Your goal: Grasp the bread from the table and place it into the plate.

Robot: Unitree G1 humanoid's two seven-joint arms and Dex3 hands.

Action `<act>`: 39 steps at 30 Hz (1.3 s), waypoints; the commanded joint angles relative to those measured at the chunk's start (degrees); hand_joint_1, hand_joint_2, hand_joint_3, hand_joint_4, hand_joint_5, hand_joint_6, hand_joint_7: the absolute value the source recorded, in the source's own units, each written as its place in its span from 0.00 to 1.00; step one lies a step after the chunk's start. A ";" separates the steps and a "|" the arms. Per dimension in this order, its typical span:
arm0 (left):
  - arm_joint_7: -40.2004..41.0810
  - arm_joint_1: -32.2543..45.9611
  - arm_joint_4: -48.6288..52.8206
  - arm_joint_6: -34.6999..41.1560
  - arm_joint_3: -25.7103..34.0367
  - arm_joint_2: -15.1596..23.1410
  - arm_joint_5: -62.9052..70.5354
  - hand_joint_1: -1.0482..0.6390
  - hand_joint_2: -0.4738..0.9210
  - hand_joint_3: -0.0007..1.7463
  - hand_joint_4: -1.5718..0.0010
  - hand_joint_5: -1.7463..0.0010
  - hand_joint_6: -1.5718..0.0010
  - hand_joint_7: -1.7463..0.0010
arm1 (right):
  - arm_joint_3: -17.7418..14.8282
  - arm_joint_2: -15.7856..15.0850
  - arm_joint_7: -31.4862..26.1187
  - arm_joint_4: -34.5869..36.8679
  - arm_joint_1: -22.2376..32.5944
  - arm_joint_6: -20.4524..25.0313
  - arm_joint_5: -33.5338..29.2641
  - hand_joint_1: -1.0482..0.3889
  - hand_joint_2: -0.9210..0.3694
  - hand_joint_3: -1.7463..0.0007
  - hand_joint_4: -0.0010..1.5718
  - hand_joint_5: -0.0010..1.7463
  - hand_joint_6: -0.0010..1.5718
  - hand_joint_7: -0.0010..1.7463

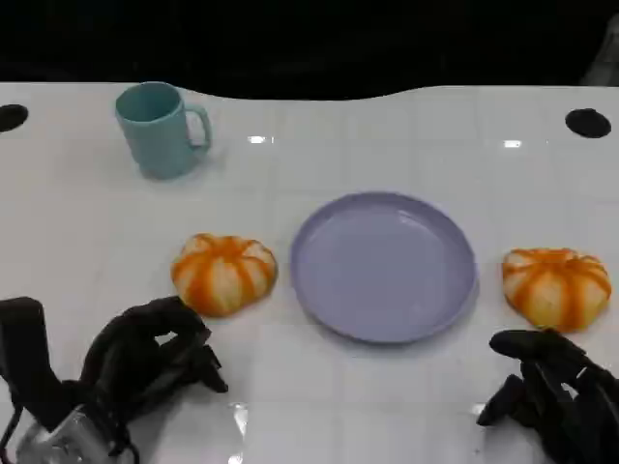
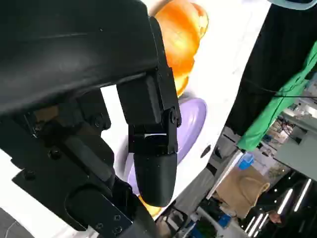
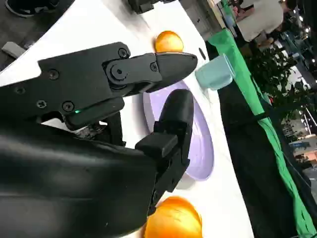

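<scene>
Two orange-and-white striped bread buns lie on the white table (image 1: 387, 145), one on each side of an empty purple plate (image 1: 384, 266). The left bun (image 1: 224, 274) sits just beyond my left hand (image 1: 145, 362), which holds nothing, its fingers loosely bent and nearly closed. The right bun (image 1: 556, 286) lies just beyond my right hand (image 1: 551, 391), also empty with fingers spread. The left wrist view has the left bun (image 2: 181, 34) and the plate (image 2: 190, 124) past the fingers (image 2: 151, 148). The right wrist view has the right bun (image 3: 173, 218), the plate (image 3: 200, 144) and the far bun (image 3: 168, 42).
A teal mug (image 1: 160, 130) stands at the back left of the table, also seen as the mug (image 3: 215, 74) in the right wrist view. Two dark round holes (image 1: 588, 123) mark the table's far corners. A dark edge runs behind the table.
</scene>
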 commanded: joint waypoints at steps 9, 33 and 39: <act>-0.90 1.35 1.47 -3.83 -0.63 1.03 1.33 0.00 0.72 0.01 0.00 0.55 0.00 0.72 | 0.07 -1.01 -0.81 -1.12 0.38 0.28 0.16 0.28 0.00 0.89 0.40 0.86 0.45 0.55; 2.22 0.82 4.96 -30.46 -5.81 2.74 12.90 0.00 0.86 0.01 0.02 0.89 0.09 0.99 | 0.12 -1.12 -0.15 -0.56 0.36 -1.40 -0.27 0.28 0.00 0.88 0.40 0.86 0.45 0.55; 21.61 -2.05 4.35 -39.90 -12.81 8.42 32.05 0.00 0.96 0.02 0.19 0.96 0.30 1.00 | -0.07 -1.26 0.20 -0.23 0.11 -0.82 0.45 0.28 0.00 0.88 0.40 0.86 0.45 0.55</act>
